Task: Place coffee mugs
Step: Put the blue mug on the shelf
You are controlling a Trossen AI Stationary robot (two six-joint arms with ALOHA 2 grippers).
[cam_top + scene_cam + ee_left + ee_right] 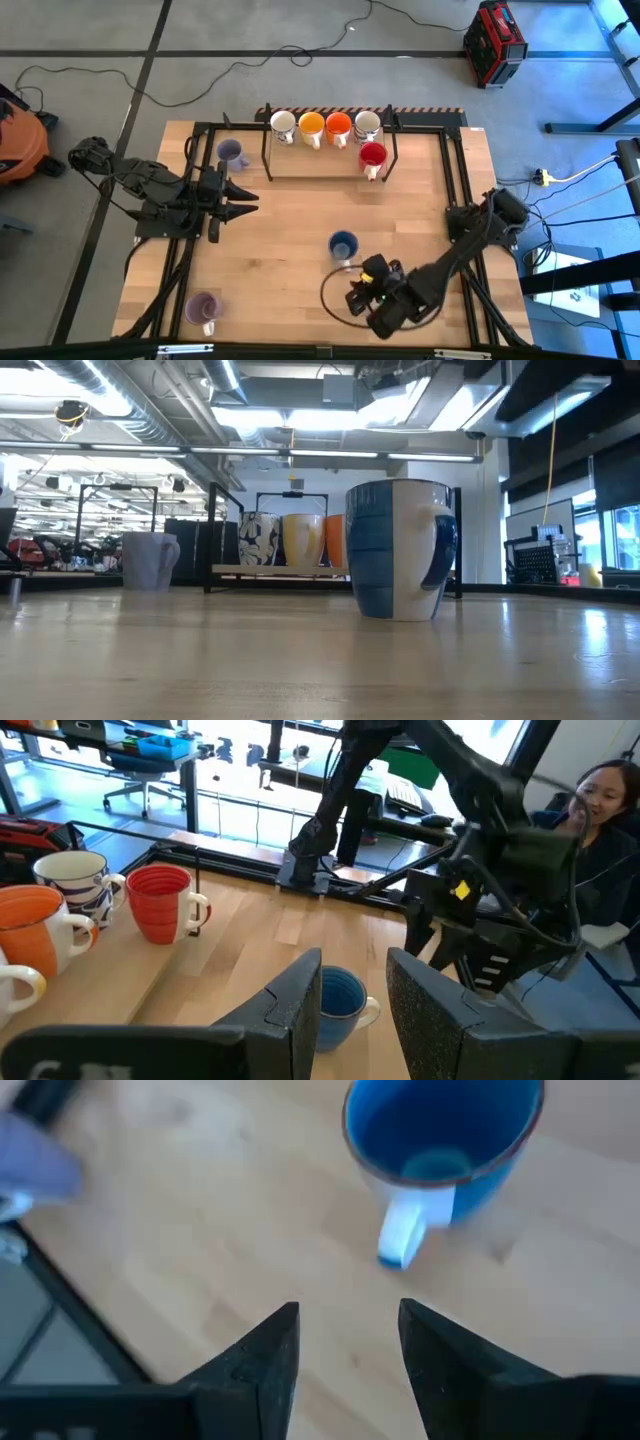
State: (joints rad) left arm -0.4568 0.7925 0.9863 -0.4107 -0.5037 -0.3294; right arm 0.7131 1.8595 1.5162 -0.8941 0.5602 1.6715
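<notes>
Wooden planks make up the pale tabletop (pixel 290 230) in the high view, where a low black-framed wooden rack (pixel 330 160) at the far edge carries a white patterned mug (pixel 283 125), a yellow-orange mug (pixel 311 127), an orange-red mug (pixel 338 127) and a cream mug (pixel 367 125) in a row, with a red ceramic mug (pixel 372 156) just in front of the cream one. One pale purple mug (pixel 231 153) stands left of the rack; a second pale purple mug (pixel 203 309) sits near the front left corner. A blue ceramic mug (pixel 343 246) stands upright near the middle front. The left claw (pixel 243 203) hovers over the left side, empty. The right claw (pixel 358 288) hangs just in front of the blue mug, apart from it.

Across the low view, the blue mug (pixel 400 550) stands close, handle to the right, the rack mugs behind it.

From the left wrist, its parted fingers (pixel 290 1010) grasp nothing; the blue mug (pixel 335 1005) shows beyond them.

From the right wrist, the dark fingers (pixel 265 1360) stand released, the blue mug's white handle (pixel 405 1235) pointing toward the gap.
</notes>
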